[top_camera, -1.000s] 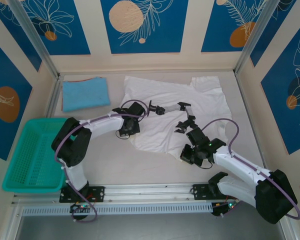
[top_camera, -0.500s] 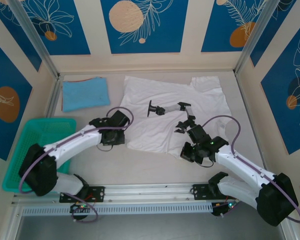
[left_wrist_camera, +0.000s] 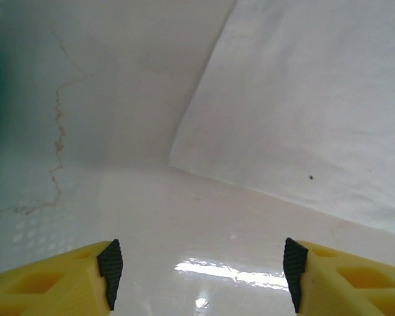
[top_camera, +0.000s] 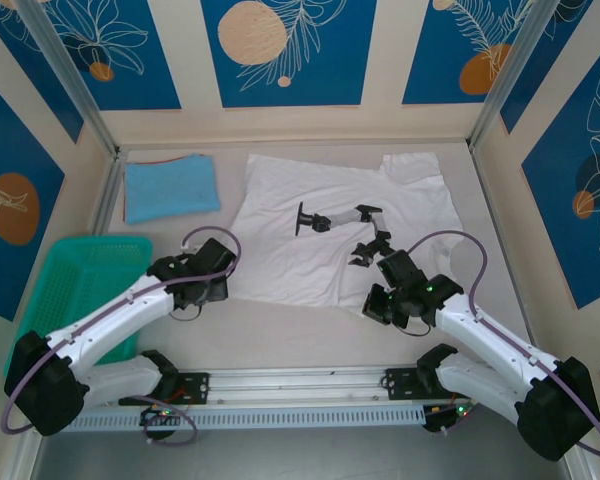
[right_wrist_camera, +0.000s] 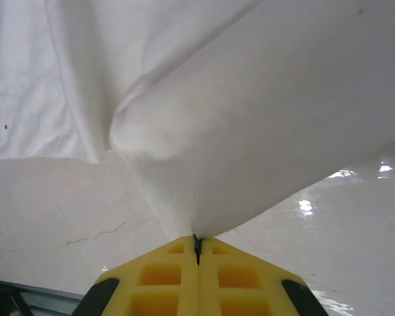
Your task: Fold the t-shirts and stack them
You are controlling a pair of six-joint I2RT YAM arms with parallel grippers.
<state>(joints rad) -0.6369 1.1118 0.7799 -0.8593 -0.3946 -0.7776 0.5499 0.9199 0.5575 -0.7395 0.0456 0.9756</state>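
Our right gripper [right_wrist_camera: 197, 245] is pinched tight on a bunched fold of the white shirt [top_camera: 280, 250]. In the right wrist view the cloth rises out of the closed yellow fingers [right_wrist_camera: 159, 280] and fans out toward 12 o'clock. From above, we place that grip on the shirt's near hem, at about 5 o'clock of the garment.

Our left gripper [left_wrist_camera: 201, 271] stands wide, with nothing between its black pads [left_wrist_camera: 110, 264]. Under it we see bare, glossy table [left_wrist_camera: 118, 197]. A near corner of the white shirt lies ahead at 1 o'clock, apart from the pads. We cannot tell whether the tips touch the table. In the top view this gripper sits at 8 o'clock of the white shirt, just beside its hem corner.

The white shirt lies spread across the middle of the table, its black mark [top_camera: 308, 218] facing up. A blue shirt [top_camera: 170, 188] lies folded flat at 10 o'clock of the white one, apart from it. A teal basket [top_camera: 75, 290] rests at 8 o'clock of the table.
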